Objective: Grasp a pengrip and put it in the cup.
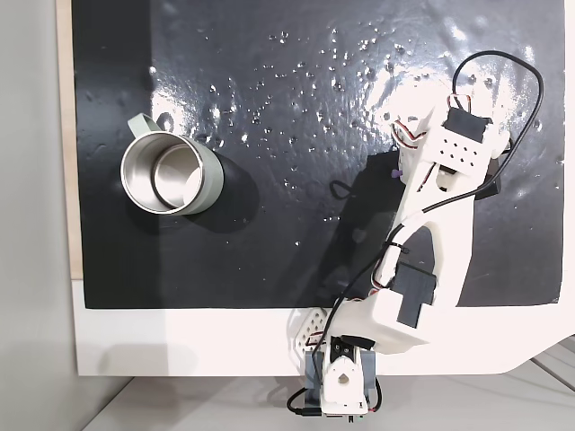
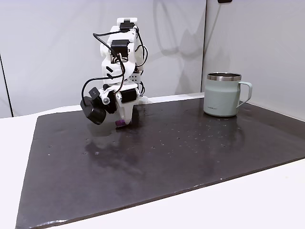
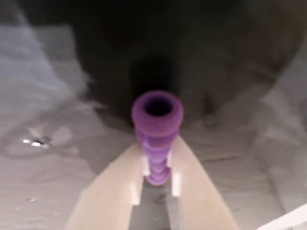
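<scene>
The gripper is clamped on the pengrip, and the wrist view makes it plain: two pale fingers pinch the lower end of the purple ribbed tube, its open mouth facing the camera, the dark mat blurred below. In the side-on fixed view, the arm folds steeply down, the gripper pointing at the mat, a speck of purple pengrip showing at the tips, right down near the surface; whether it touches the mat I cannot tell. That's toward the mat's far left corner in this view.

From above, the arm reaches from the mat's near edge up its right side, and a sliver of pengrip peeks out beside the white wrist.

Over to the cup: it stands upright near the mat's left edge in the view from above, well apart from the gripper. Its steel inside shines and reflects the wall; I see nothing lying in it. From the side, the cup sits by the far right edge, handle turned right.
</scene>
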`<control>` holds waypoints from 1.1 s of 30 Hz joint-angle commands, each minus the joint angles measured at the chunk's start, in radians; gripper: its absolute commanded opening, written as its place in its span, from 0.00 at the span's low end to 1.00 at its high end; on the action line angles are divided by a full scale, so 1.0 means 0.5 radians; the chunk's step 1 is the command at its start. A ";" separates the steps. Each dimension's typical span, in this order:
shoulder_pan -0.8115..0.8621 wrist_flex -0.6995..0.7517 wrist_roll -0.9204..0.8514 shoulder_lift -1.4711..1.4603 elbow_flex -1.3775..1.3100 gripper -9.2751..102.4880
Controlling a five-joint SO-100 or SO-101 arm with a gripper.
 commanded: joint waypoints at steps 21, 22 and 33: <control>-0.123 0.607 0.114 1.414 -0.383 0.09; -0.126 0.607 0.114 1.463 -0.383 0.09; -0.417 0.607 0.279 1.629 -0.350 0.09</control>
